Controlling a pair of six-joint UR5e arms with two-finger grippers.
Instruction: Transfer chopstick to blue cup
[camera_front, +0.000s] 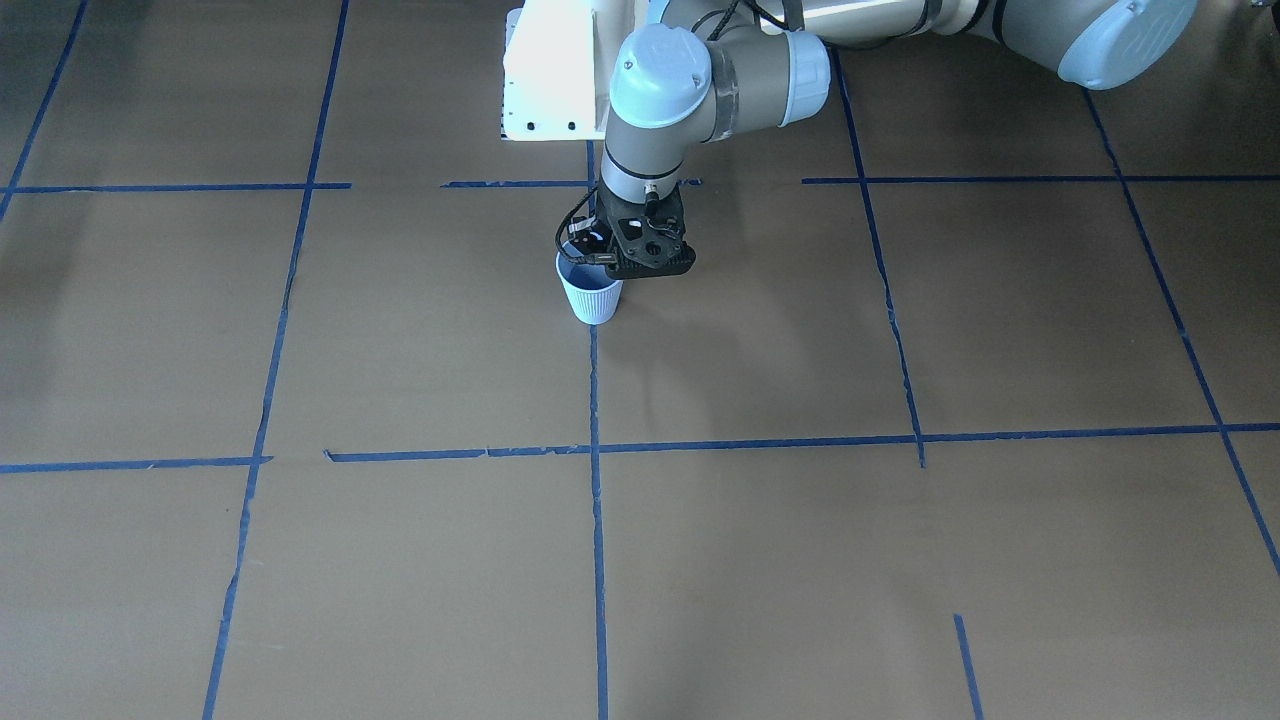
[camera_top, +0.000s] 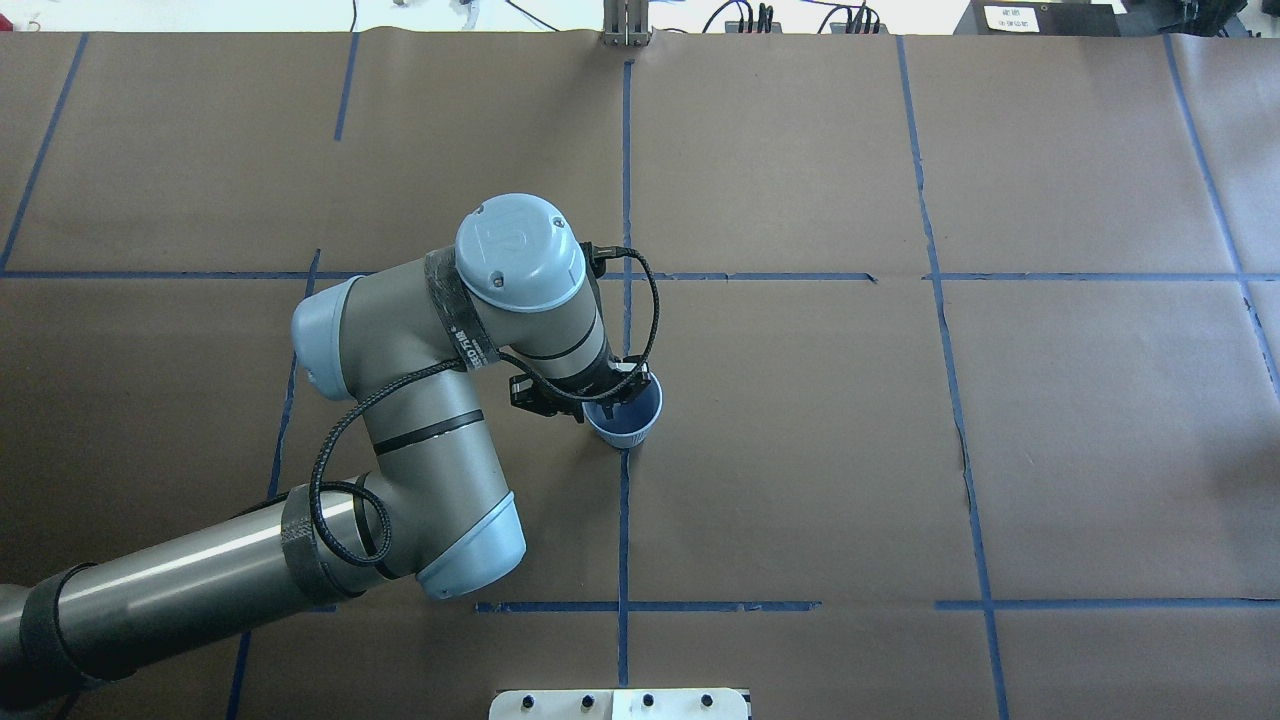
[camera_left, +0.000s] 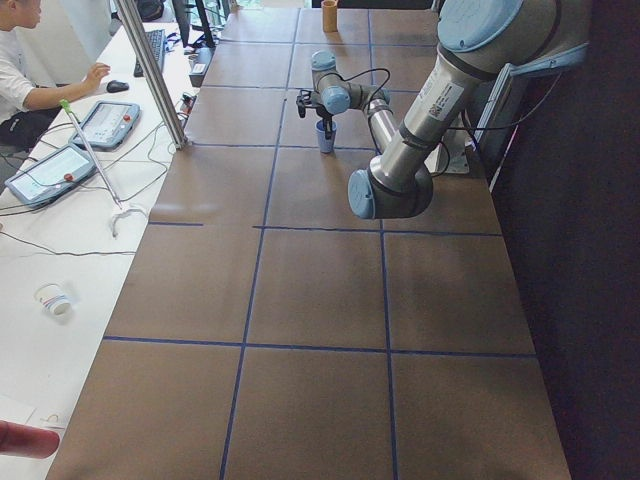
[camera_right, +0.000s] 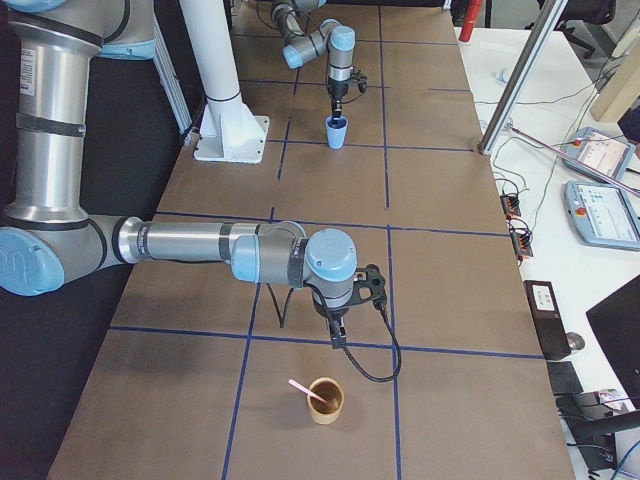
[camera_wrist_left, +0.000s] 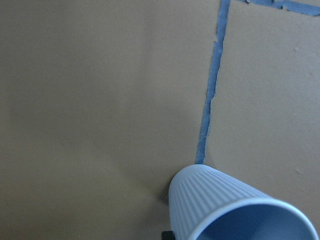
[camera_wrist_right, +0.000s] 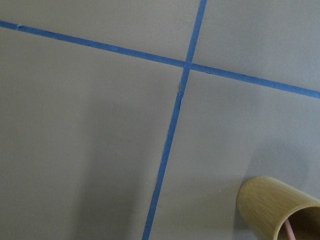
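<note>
Chopstick (camera_right: 303, 388) sits in tan cup (camera_right: 326, 412) at table's right end, well apart from blue cup (camera_front: 592, 297) mid-table. Left gripper (camera_top: 606, 400) straddles the blue cup's rim; I can't tell if it's clamped. Right gripper (camera_right: 336, 336) is near the tan cup, its opening unreadable. Risk: left gripper tips the blue cup.

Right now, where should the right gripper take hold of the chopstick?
Probably the bare upper end of the chopstick, from above: the rest sits inside the tan cup, and that end leans out over the rim on the robot's side.
</note>
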